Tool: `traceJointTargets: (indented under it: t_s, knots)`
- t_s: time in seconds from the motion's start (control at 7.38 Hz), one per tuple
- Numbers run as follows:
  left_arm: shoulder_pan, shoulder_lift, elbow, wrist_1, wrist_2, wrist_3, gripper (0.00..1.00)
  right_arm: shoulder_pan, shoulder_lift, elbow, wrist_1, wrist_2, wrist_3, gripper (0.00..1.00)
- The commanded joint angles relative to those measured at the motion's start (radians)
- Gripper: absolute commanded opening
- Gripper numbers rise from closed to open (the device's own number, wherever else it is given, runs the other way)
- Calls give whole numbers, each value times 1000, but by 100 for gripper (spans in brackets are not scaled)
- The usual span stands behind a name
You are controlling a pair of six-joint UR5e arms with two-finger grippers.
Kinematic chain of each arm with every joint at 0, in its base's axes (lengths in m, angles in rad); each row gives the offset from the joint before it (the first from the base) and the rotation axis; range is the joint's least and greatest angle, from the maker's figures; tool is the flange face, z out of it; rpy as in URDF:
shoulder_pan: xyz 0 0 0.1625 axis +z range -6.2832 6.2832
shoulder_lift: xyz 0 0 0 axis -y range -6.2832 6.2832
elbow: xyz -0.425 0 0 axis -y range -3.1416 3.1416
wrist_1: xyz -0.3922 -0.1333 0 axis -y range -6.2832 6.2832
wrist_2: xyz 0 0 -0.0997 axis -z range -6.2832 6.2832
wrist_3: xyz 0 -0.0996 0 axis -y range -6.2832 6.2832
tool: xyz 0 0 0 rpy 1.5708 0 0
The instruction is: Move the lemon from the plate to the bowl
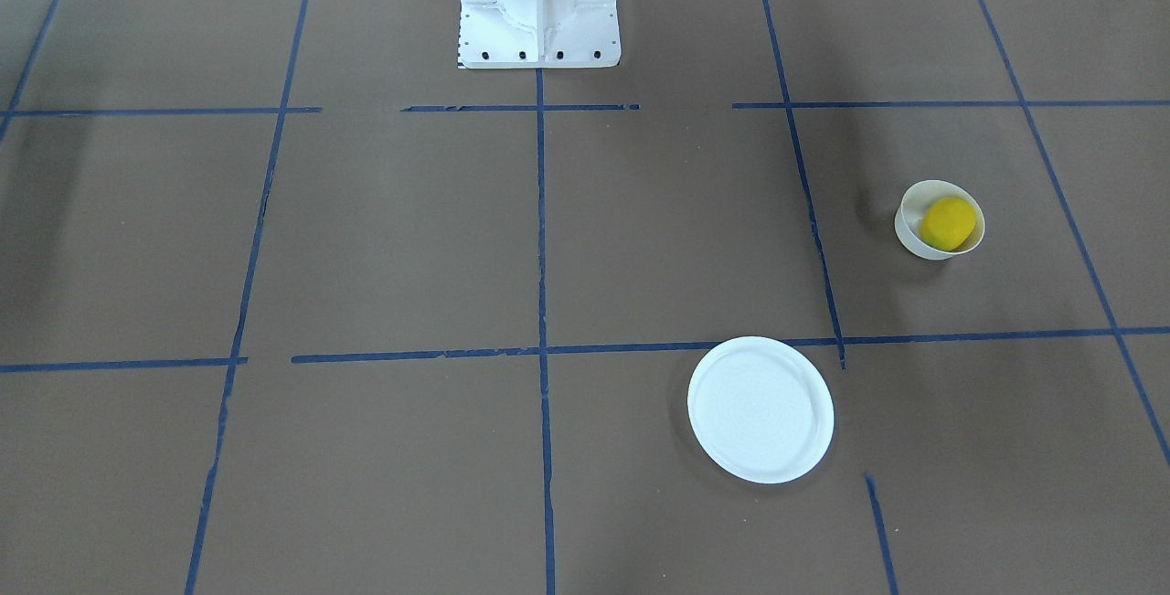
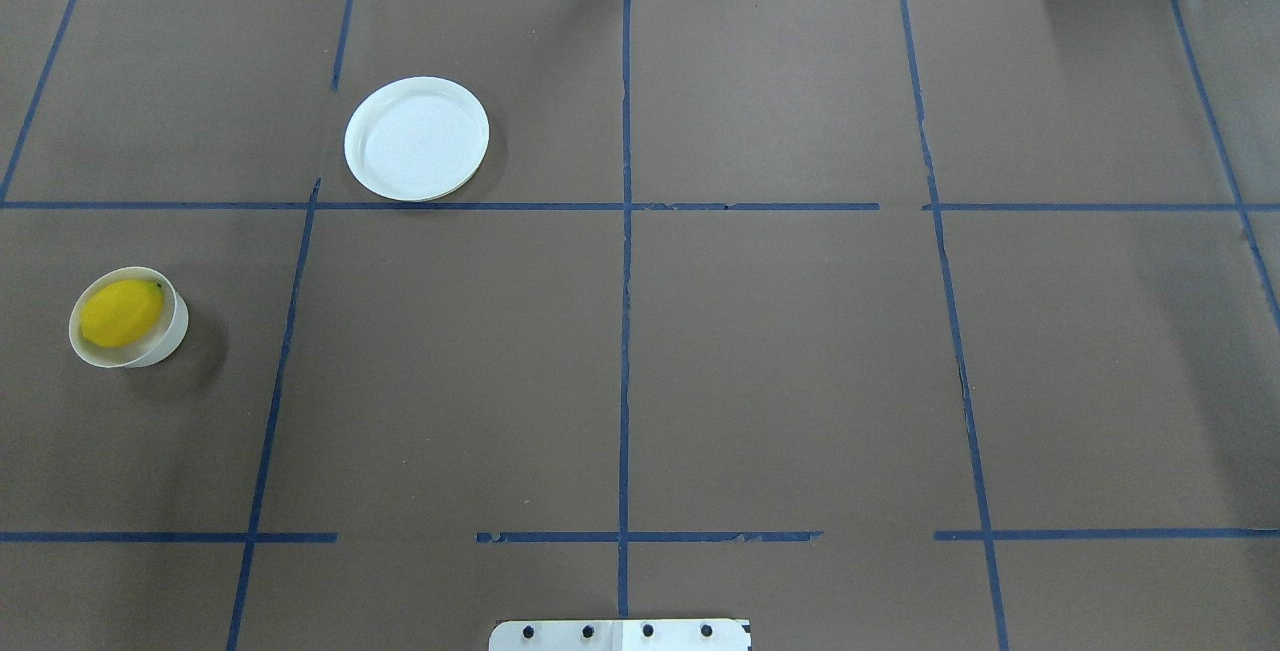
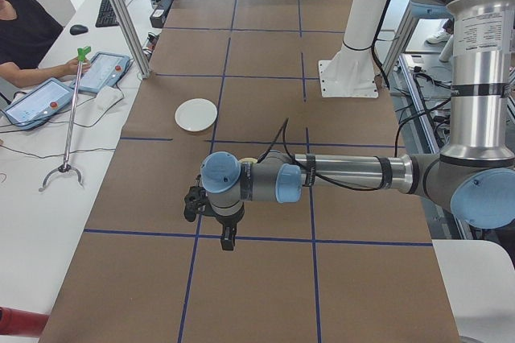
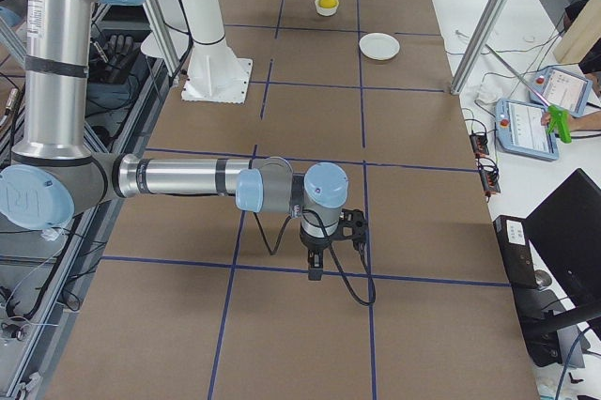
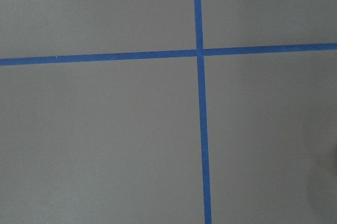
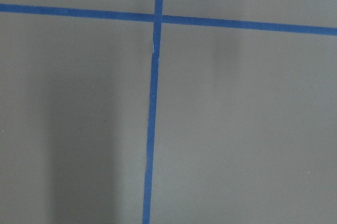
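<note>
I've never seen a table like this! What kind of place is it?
Probably a robot lab: a big robot arm reaches over a table marked with blue tape lines, and control tablets sit beside it.

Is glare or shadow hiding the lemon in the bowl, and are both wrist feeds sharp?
Overhead exterior: lemon crisp and evenly lit inside the bowl, whose soft shadow falls on the table, not the fruit; plate bright, nearly washed out. Left wrist: blue tape sharp, even light. Right wrist: sharp too, with faint vertical shadow bands across the table.
</note>
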Motion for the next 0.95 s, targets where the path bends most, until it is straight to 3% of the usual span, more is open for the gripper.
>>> traceJointTargets:
  t_s: [0.0, 0.81]
  knots:
    - [-6, 0, -2, 0, 1, 0, 100, 0, 0, 0, 0, 0, 0, 100]
    - [-16, 1, -5, 0, -1, 3, 100, 0, 0, 0, 0, 0, 0, 100]
